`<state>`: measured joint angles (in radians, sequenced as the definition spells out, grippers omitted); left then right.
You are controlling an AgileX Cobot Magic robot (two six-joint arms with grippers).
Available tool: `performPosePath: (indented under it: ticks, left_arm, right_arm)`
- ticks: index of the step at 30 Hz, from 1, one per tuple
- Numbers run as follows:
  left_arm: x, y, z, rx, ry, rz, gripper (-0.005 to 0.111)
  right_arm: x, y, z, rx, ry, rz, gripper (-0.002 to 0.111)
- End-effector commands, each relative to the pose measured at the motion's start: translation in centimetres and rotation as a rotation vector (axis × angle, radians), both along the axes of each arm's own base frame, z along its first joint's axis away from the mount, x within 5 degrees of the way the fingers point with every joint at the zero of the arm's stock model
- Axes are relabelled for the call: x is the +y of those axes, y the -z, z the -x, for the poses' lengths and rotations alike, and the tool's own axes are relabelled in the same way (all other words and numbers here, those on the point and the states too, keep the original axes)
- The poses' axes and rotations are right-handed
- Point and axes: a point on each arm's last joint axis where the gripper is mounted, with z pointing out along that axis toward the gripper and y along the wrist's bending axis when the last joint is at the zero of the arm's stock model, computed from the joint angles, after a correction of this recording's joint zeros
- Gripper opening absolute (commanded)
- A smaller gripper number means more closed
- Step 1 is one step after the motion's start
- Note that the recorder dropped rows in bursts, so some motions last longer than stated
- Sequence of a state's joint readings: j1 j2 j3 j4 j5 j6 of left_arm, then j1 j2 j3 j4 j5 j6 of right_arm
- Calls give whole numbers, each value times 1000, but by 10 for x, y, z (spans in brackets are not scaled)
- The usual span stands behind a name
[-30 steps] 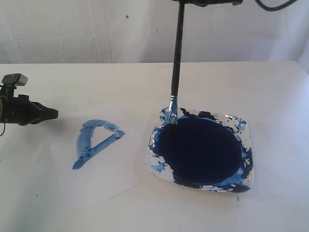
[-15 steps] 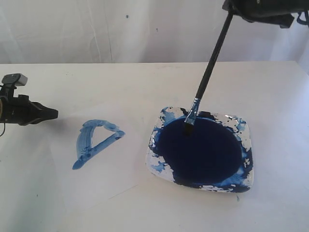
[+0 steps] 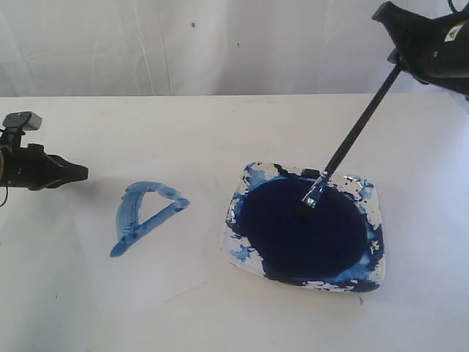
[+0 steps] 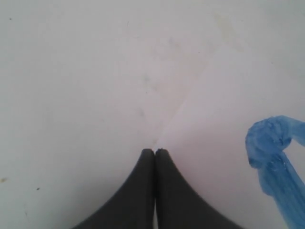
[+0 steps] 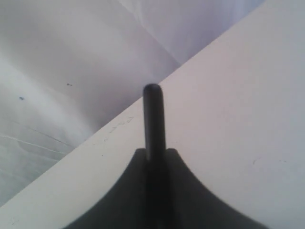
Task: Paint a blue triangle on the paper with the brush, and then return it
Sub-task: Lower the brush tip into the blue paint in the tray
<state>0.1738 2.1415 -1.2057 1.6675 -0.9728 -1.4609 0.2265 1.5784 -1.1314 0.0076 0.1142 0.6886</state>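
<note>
Brush: slim, matt black handle, short silvery ferrule, dark wet bristles. Right tool is clamped on the handle's upper part; in the right wrist view the rounded handle end sticks out past the closed tips.

Dish: squarish, white, rim smeared and flecked with blue, holding a glossy navy paint pool.

Paper: thin white sheet, barely set off from the white counter. Blue triangle: thick, streaky light-blue strokes, one side curved.

Since a second ago: the brush stood near upright at the pool's edge. It now leans steeply, the right tool has gone off to the right, and the bristles have slid across to mid-pool. Left tool, paper and triangle have not moved.

Positions: the bristle end lies well below the right tool and away from it, against the pool; actual contact not certain. Left tool is shut with nothing in it, tips together, low over the counter beside the paper's edge. The triangle lies near, ahead of those tips and off to one side.
</note>
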Motion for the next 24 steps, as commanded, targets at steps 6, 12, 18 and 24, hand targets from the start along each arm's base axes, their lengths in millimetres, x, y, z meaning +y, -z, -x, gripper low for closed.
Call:
performPosePath:
  ticks: [6,12,18,24]
  left_arm:
    - [-1,-1,2,48,-31,68,0]
    - [-5,-14,3,-1,20,106,0]
    - [-6,-47,5,-92,40,86,0]
    - [-7,-97,13,-219,55,51,0]
  right_arm:
    - [-26,29,9,76,91,-31,0]
    - [-27,41,14,113,106,-46,0]
    - [-27,50,12,112,111,-53,0]
    - [-26,69,7,105,123,-76,0]
